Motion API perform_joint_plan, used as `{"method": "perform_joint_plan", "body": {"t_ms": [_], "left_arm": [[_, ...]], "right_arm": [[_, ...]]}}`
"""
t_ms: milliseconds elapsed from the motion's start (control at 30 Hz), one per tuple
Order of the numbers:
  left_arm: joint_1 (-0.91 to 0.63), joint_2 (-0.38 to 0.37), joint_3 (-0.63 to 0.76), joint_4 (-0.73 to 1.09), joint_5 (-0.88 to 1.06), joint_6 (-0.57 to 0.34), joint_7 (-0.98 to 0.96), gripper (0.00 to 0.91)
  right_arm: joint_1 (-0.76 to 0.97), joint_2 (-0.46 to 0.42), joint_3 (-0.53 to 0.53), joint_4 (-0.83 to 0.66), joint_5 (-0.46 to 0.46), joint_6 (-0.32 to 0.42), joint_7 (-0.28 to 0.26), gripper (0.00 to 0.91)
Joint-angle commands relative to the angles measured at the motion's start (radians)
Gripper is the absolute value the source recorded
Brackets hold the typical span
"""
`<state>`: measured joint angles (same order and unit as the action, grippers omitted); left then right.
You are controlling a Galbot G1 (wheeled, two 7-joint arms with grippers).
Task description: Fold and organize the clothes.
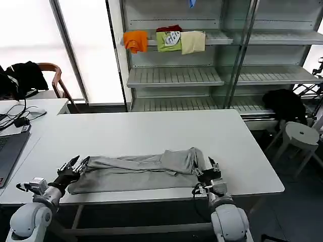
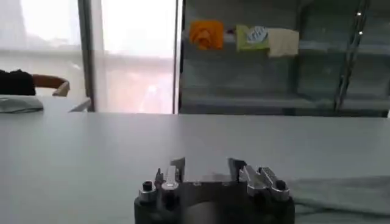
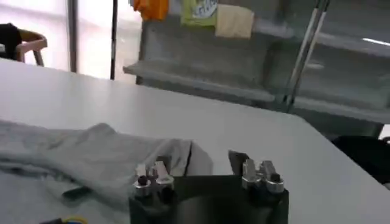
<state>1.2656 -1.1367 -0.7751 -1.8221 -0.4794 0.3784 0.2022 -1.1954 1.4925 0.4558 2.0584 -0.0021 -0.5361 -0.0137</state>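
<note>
One light grey shirt [image 1: 136,171] of the clothes lies folded into a long strip near the front edge of the white table [image 1: 151,131]. My left gripper [image 1: 79,162] sits at the strip's left end, open, with bare table between its fingers [image 2: 177,168]; the cloth [image 2: 341,192] lies just off to one side. At the strip's right end my right gripper [image 1: 204,167] is open as well. The cloth's [image 3: 91,158] edge reaches to one of its fingers [image 3: 239,161]. No print or collar shows on the shirt.
Metal shelves [image 1: 174,75] behind the table hold small orange [image 1: 136,40], lime-green [image 1: 169,40] and cream [image 1: 193,42] garments. A laptop [image 1: 10,151] lies on a second table at left. A stool [image 1: 301,133] and a black bundle [image 1: 285,103] stand at right.
</note>
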Motion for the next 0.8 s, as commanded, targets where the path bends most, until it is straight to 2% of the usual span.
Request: {"method": "perform_joint_plan", "body": {"t_ms": [33, 300, 333, 467, 500, 567, 667, 800], "left_arm": [[0.086, -0.111, 0.019, -0.147, 0.099, 0.066, -0.248, 0.907], [0.059, -0.172, 0.064, -0.085, 0.151, 0.046, -0.287, 0.907], [0.051, -0.172, 0.066, -0.077, 0.152, 0.046, -0.288, 0.867], [0.037, -0.174, 0.069, -0.052, 0.156, 0.047, -0.287, 0.453], [0.034, -0.175, 0.07, -0.046, 0.158, 0.048, -0.287, 0.373], [0.024, -0.178, 0.07, -0.028, 0.16, 0.048, -0.288, 0.292], [0.014, -0.176, 0.073, -0.008, 0.157, 0.049, -0.286, 0.02], [0.012, -0.175, 0.076, 0.002, 0.156, 0.055, -0.281, 0.02]], "right_arm": [[0.107, -0.037, 0.091, 0.104, 0.363, -0.028, 0.036, 0.907], [0.13, -0.047, 0.078, 0.09, 0.345, -0.041, 0.032, 0.907], [0.128, -0.046, 0.079, 0.087, 0.344, -0.041, 0.032, 0.907], [0.126, -0.049, 0.084, 0.076, 0.339, -0.041, 0.03, 0.907], [0.126, -0.05, 0.085, 0.075, 0.339, -0.041, 0.03, 0.907], [0.126, -0.051, 0.087, 0.07, 0.338, -0.04, 0.028, 0.907], [0.123, -0.05, 0.087, 0.061, 0.326, -0.039, 0.025, 0.907], [0.115, -0.05, 0.09, 0.048, 0.309, -0.034, 0.021, 0.907]]}}
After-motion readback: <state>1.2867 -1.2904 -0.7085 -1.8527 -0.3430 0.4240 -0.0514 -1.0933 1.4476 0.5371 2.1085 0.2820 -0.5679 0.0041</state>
